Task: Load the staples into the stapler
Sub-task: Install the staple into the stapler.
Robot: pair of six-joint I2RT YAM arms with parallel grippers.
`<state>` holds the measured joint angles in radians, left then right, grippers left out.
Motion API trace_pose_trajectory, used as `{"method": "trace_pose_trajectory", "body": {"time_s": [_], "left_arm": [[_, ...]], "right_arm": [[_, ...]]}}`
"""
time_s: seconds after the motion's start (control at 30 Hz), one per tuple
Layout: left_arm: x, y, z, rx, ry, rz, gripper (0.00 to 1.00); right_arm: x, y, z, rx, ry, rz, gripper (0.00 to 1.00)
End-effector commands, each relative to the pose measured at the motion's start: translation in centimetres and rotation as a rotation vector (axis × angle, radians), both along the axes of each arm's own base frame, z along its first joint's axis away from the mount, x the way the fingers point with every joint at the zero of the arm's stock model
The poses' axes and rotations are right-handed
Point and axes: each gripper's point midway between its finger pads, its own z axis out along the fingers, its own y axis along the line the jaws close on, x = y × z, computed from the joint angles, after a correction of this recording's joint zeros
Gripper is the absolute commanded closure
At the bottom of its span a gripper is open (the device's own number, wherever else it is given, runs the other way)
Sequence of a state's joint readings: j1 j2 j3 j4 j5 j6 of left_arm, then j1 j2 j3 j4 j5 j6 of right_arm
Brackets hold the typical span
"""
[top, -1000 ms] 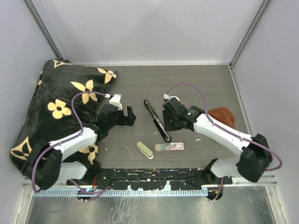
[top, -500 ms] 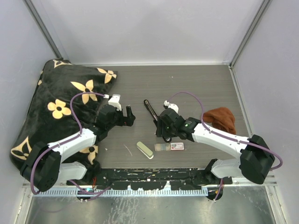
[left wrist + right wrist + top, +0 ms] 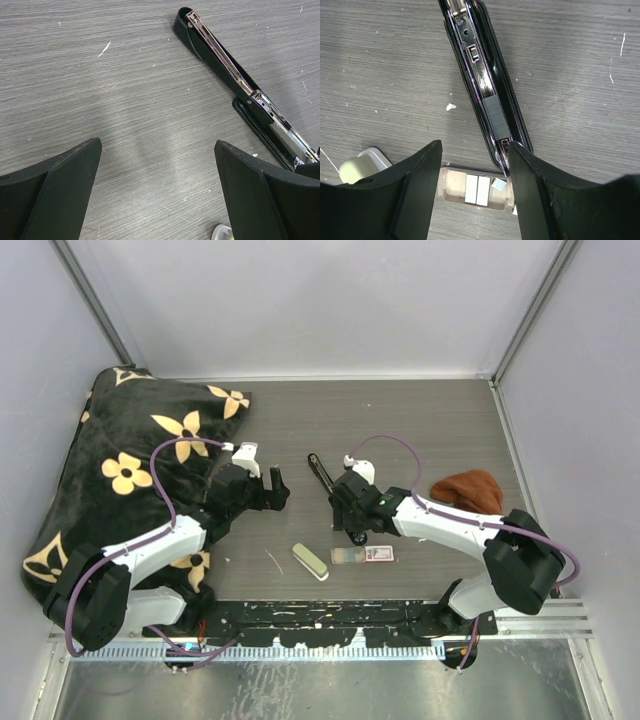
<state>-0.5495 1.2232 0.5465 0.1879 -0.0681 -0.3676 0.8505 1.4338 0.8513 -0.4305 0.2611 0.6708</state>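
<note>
One stapler [image 3: 479,75], unfolded flat, staples [image 3: 495,118] inside

Light was bright, even and diffuse from overhead, leaving only soft, faint shadows on the counter [image 3: 420,420]. In the left wrist view a pale grey shadow lay at centre. The left claw [image 3: 157,144] showed dark, slightly soft fingers [image 3: 60,190] at 5 and 7 o'clock. The stapler [image 3: 477,75] rail glinted, and the wood grain was sharp.
</note>
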Motion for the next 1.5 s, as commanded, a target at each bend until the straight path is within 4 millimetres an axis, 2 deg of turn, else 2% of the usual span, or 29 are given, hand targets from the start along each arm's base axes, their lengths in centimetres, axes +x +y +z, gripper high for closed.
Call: {"method": "trace_pose_trajectory", "body": {"time_s": [0.0,0.37,1.07,1.47], "left_arm": [[0.9,-0.1,2.1,-0.020,-0.082,0.007,0.01],[1.0,-0.2,1.9,-0.021,-0.077,0.004,0.01],[1.0,-0.1,1.9,-0.018,-0.076,0.005,0.01],[1.0,-0.1,1.9,-0.015,-0.077,0.007,0.01]], "right_arm": [[2.3,1.4,2.7,0.044,-0.098,0.000,0.39],[2.3,1.7,1.8,0.025,-0.080,0.022,0.43],[2.9,1.9,0.2,-0.030,-0.055,0.036,0.44],[4.3,2.1,-0.1,-0.062,-0.070,0.032,0.44]]}}
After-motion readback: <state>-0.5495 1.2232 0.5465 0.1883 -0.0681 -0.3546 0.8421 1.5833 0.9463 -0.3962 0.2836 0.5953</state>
